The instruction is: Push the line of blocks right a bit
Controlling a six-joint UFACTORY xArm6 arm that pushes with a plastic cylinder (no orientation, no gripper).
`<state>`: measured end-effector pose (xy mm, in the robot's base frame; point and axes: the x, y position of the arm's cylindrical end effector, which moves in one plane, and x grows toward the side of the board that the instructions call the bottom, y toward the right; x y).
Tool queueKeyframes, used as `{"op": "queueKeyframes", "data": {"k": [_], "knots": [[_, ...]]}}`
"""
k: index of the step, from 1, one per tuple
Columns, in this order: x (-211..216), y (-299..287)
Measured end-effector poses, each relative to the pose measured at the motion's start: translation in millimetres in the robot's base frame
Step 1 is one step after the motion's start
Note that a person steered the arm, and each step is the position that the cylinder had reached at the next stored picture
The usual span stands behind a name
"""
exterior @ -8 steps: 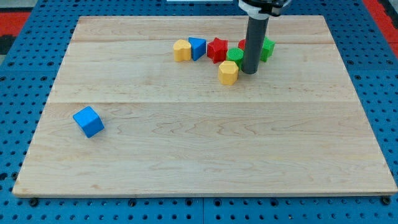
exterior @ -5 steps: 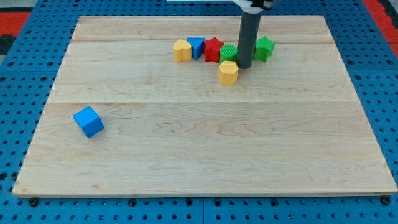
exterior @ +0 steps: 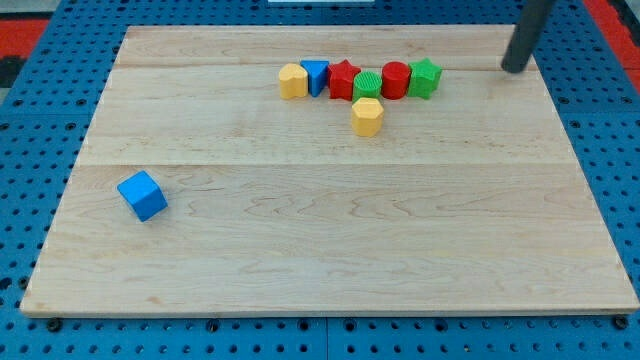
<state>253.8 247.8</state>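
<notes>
A line of blocks lies near the view's top: a yellow block (exterior: 292, 81), a blue block (exterior: 317, 76), a red star (exterior: 345, 80), a green round block (exterior: 368, 85), a red cylinder (exterior: 396, 79) and a green star (exterior: 424, 77). A yellow hexagon (exterior: 367, 116) sits just below the green round block. My tip (exterior: 514, 70) is at the view's top right, well right of the green star and apart from every block.
A lone blue cube (exterior: 142, 195) lies at the view's left. The wooden board (exterior: 330, 240) rests on a blue pegboard; its right edge is close to my tip.
My tip has left the spot beside the red cylinder and the yellow hexagon and moved far right. The red cylinder now shows fully. The blocks have not visibly moved in the last half second.
</notes>
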Motion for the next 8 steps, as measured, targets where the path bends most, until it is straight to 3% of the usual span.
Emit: {"op": "queueKeyframes", "data": {"k": [1,2,3,4,6,7,8], "knots": [[-46.3,-103.4],[-36.1,-224.0],[0.7,-304.9],[34.9,-312.6],[35.4,-299.6],[27.4,-266.0],[22.1,-274.4]]}}
